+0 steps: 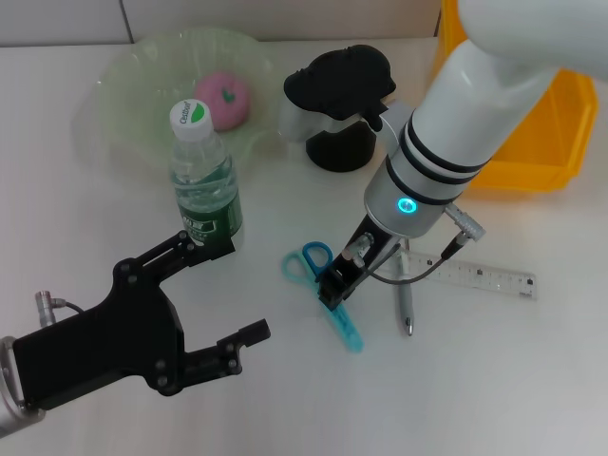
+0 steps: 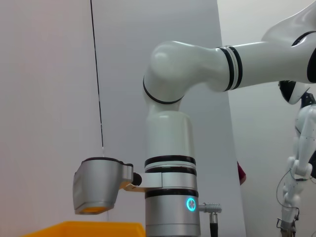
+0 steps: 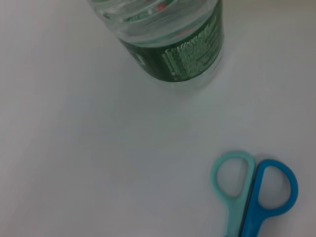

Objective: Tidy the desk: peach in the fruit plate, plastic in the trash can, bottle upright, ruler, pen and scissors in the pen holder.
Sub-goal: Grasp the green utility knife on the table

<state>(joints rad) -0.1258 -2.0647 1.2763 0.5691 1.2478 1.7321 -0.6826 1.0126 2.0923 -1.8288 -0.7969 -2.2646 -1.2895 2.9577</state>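
Observation:
A pink peach lies in the green fruit plate at the back left. In front of the plate the bottle stands upright; the right wrist view shows its lower part. Blue and teal scissors lie flat mid-table, their handles also showing in the right wrist view. My right gripper is down on the scissors' middle. Just right of it lie the pen and the ruler. My left gripper hovers open at the near left, holding nothing. Some plastic is in view.
The black pen holder stands behind the scissors, partly hidden by my right wrist. A yellow trash can sits at the back right, and its rim shows in the left wrist view below my right arm.

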